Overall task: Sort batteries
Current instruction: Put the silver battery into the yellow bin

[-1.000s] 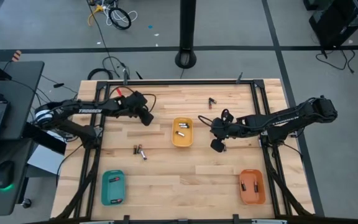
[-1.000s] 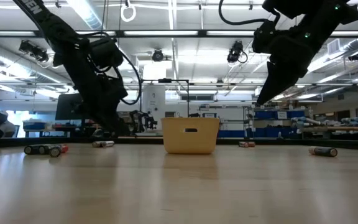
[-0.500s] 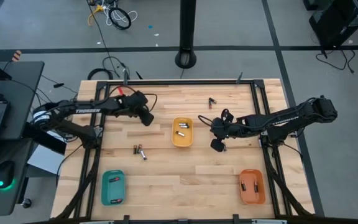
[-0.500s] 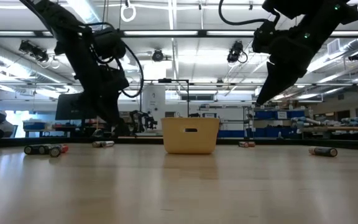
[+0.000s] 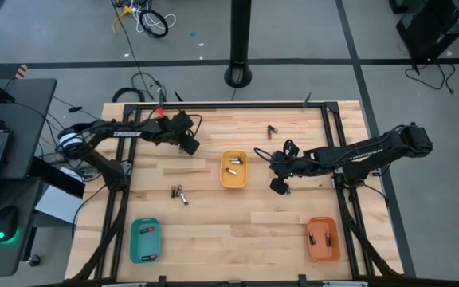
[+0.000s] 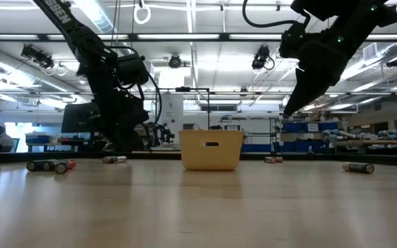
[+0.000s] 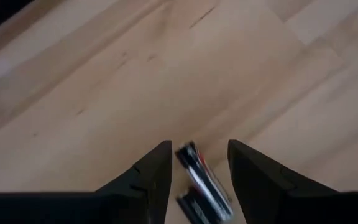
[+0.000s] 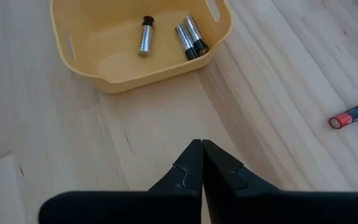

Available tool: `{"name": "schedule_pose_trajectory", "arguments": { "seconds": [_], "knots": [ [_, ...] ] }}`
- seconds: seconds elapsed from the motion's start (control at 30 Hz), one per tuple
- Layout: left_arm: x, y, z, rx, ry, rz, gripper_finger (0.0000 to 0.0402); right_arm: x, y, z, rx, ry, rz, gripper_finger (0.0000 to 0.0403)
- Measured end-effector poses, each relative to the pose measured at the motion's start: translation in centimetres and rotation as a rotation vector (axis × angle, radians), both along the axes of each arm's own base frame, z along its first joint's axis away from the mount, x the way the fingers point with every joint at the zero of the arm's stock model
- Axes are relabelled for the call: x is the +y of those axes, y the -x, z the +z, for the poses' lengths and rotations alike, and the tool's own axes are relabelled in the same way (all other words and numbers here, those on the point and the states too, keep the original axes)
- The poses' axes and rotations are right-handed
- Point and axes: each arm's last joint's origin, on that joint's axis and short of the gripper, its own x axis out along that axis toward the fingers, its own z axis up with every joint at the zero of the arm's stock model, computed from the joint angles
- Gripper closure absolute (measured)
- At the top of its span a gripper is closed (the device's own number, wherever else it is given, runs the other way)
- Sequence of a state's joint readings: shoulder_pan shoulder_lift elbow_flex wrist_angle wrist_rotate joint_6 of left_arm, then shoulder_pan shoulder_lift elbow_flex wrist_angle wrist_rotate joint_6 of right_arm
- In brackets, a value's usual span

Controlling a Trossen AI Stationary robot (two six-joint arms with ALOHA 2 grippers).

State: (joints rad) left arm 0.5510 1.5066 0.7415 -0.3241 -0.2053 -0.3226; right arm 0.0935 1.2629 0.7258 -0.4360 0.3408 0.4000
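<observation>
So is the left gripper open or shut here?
Open: in its wrist view the left gripper has its two fingers apart, with batteries lying on the table between them.

One camera hangs overhead, looking straight down on the whole worktop (image 5: 237, 231). Another sits at worktop height, facing level across it into the room. Each wrist camera looks closely down past its own fingers (image 7: 151, 180). The yellow tray (image 5: 233, 169) shows overhead, low and in the right wrist view.
</observation>
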Motion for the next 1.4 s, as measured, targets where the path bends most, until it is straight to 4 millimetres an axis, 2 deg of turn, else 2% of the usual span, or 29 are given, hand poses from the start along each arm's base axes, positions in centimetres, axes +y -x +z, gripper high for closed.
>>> {"name": "schedule_pose_trajectory", "arguments": {
  "seconds": [0.23,0.43,0.67,0.8,0.97,1.1,1.23,1.4],
  "knots": [
    [0.8,-1.0,-0.5,0.036,0.016,0.004,0.0238,-0.3,0.0,0.0,-0.003,0.001,-0.008,0.0378],
    [0.8,-0.9,-1.2,0.083,0.048,0.04,0.0238,-0.3,0.0,0.0,-0.001,0.005,-0.003,0.0391],
    [0.8,-0.8,-1.2,0.092,0.04,0.065,0.0239,-0.3,0.0,0.0,-0.001,0.005,-0.004,0.0376],
    [0.8,-0.8,-1.4,0.098,0.043,0.061,0.0239,-0.3,0.0,0.0,-0.002,0.005,-0.003,0.0384],
    [1.0,-1.2,-2.4,0.118,0.066,0.055,0.0239,-0.2,-0.1,0.0,-0.005,0.005,-0.003,0.0392],
    [1.1,-1.3,-3.1,0.138,0.077,0.045,0.0242,-0.2,-0.1,0.0,-0.005,0.005,-0.003,0.038],
    [1.0,-1.5,-3.0,0.135,0.061,0.008,0.0275,-0.2,-0.1,0.0,-0.005,0.005,-0.003,0.0378],
    [1.2,-1.8,-2.7,0.142,0.045,-0.047,0.0352,-0.2,-0.1,0.0,-0.004,0.005,-0.002,0.0391]
  ]
}}
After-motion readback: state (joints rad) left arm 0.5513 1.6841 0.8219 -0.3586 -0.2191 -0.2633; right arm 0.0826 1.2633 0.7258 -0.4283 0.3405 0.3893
